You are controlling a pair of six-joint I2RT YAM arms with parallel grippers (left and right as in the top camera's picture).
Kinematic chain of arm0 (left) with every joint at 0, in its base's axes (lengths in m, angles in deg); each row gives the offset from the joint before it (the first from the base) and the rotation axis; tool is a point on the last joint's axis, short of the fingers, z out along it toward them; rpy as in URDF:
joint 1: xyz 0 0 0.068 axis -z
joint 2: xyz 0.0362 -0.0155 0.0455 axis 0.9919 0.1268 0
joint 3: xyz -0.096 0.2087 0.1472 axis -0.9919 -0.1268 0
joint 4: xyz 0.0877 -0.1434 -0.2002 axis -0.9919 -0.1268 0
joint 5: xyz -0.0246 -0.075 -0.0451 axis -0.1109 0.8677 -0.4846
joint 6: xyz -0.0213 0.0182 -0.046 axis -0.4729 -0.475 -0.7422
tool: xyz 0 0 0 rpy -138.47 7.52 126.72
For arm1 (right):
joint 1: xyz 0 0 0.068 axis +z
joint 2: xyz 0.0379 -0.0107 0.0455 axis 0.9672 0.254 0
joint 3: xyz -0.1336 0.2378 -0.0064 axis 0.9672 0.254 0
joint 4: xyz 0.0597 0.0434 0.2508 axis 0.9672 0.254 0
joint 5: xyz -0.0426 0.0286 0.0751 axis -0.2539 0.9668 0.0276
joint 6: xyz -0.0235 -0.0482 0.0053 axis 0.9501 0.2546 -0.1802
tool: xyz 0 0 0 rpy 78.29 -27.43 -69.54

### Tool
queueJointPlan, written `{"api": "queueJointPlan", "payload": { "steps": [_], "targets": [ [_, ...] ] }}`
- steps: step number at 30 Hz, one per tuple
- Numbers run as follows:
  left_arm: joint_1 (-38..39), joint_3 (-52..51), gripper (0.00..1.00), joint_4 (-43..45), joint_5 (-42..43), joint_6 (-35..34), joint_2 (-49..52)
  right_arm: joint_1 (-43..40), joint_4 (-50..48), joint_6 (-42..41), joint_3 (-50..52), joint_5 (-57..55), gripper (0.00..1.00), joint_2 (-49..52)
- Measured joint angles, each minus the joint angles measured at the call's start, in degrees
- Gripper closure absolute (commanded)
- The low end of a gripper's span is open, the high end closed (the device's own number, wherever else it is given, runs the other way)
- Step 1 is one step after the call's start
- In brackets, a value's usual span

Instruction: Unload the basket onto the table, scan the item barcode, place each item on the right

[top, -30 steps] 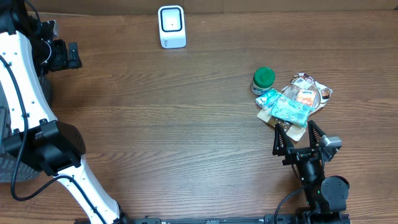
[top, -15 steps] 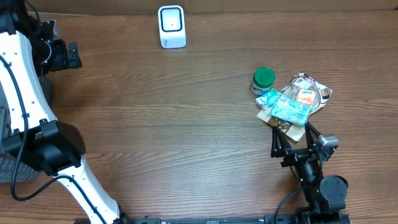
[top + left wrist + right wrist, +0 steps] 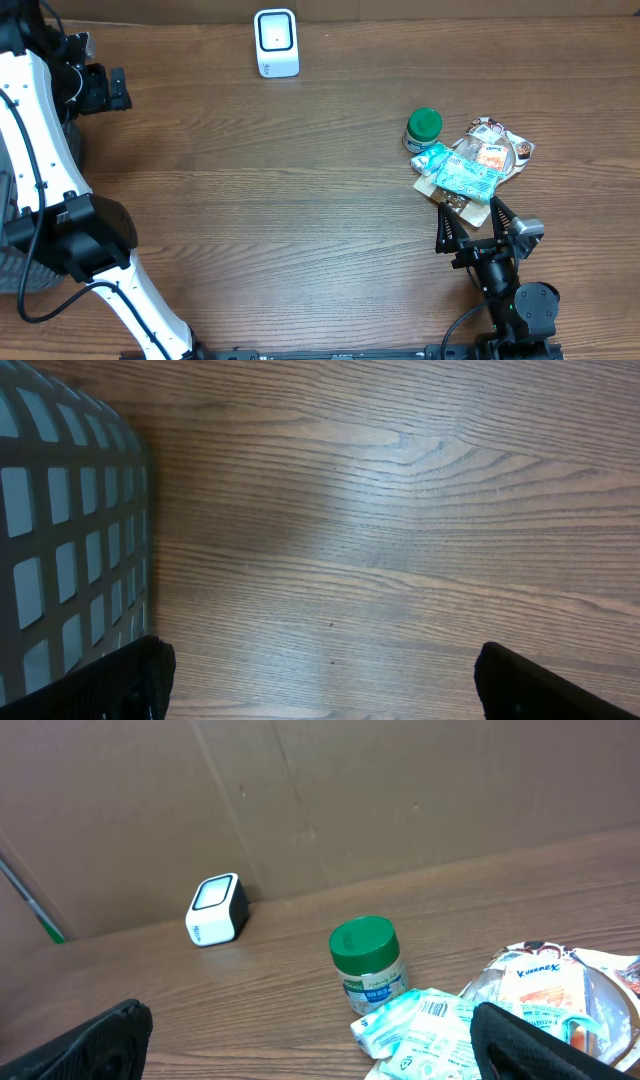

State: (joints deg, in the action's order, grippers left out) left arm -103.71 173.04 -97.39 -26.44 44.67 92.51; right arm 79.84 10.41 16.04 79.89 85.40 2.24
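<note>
The right gripper [image 3: 469, 214] is keeping its two black fingers wide apart and is holding nothing. Its tips are hanging just beside the near edge of a small pile of goods [image 3: 465, 176]; whether they are touching it cannot be told. The left gripper [image 3: 121, 88] is also spreading its fingers fully and is gripping nothing, above bare wood next to a grey plastic basket [image 3: 60, 530] with a grid of square openings.

In the pile, a crinkled pale blue pouch [image 3: 420, 1025] is showing a printed barcode [image 3: 433, 1009] on its top side. Beside it a round jar [image 3: 367, 965] with a smooth green lid is standing upright, and a glossy snack bag [image 3: 545, 988] is lying flat. The white, box-shaped scanner [image 3: 276, 42] is sitting at the far edge of the grained brown table [image 3: 280, 190], well apart from the pile.
</note>
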Motion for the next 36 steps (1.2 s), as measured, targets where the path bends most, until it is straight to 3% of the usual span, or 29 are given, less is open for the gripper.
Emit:
{"api": "queueJointPlan", "payload": {
  "steps": [11,15,21,26,33,36],
  "targets": [
    [3.2,-0.3,0.00,0.1,-0.1,0.0,-2.7,0.0,0.0,0.0,0.0,0.0,0.00,0.0],
    [9.0,-3.3,0.01,1.0,-0.2,0.0,-11.9,0.0,0.0,0.0,0.0,0.0,0.00,0.0],
    [16.9,-16.9,0.01,6.6,-1.6,0.0,-33.2,0.0,0.0,0.0,0.0,0.0,0.00,0.0],
    [16.9,-37.9,0.00,28.7,-1.3,0.0,-49.7,0.0,0.0,0.0,0.0,0.0,0.00,0.0],
    [16.9,-79.9,0.00,70.8,4.0,0.0,-71.8,0.0,0.1,0.0,0.0,0.0,0.00,0.0],
    [16.9,-93.7,0.00,82.5,4.9,0.0,-80.8,0.0,0.1,0.0,0.0,0.0,0.00,0.0]
  ]
}}
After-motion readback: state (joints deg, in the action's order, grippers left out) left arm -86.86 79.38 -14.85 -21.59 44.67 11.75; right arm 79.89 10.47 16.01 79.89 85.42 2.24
